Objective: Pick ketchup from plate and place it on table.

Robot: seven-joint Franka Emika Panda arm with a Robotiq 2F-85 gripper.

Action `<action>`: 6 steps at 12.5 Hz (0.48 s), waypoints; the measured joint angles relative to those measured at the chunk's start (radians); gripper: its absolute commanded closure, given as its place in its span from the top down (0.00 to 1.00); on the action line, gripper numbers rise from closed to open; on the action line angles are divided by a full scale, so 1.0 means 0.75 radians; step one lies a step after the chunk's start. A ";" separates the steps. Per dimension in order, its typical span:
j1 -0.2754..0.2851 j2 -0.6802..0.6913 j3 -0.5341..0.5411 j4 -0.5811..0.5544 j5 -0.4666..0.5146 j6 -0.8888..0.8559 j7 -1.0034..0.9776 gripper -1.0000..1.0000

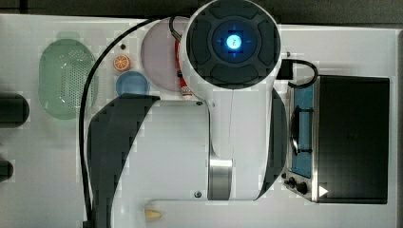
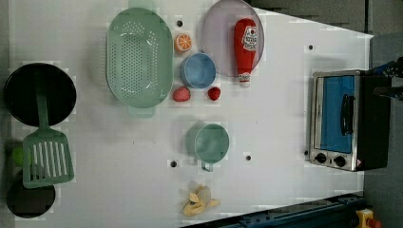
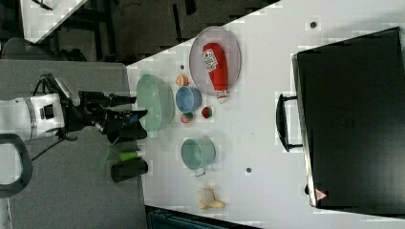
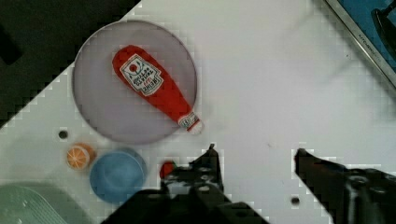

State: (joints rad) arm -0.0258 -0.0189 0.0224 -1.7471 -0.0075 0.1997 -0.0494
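The ketchup (image 2: 245,47), a slim red bottle with a labelled body and a white cap, lies flat on the lilac-grey plate (image 2: 218,38), its cap reaching past the rim towards the white table (image 2: 285,118). The wrist view looks straight down on the ketchup (image 4: 154,86) and the plate (image 4: 102,102). My gripper (image 4: 256,150) hangs open well above the table, off to the cap side of the bottle, with nothing between its fingers. In the right view the gripper (image 3: 141,107) stands high, far from the ketchup (image 3: 216,64). In the top view my arm covers most of the ketchup (image 1: 183,71).
Beside the plate are a blue dish (image 2: 197,70), an orange slice (image 2: 183,42), two strawberries (image 2: 181,94) and a green colander (image 2: 139,57). A green cup (image 2: 209,142), a banana (image 2: 199,200), a spatula (image 2: 46,156) and a toaster oven (image 2: 344,118) also stand on the table.
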 measured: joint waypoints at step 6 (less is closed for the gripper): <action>-0.090 -0.139 0.077 -0.137 0.032 -0.117 0.023 1.00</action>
State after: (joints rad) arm -0.0931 -0.1229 0.0803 -1.8496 0.0163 0.1120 -0.0318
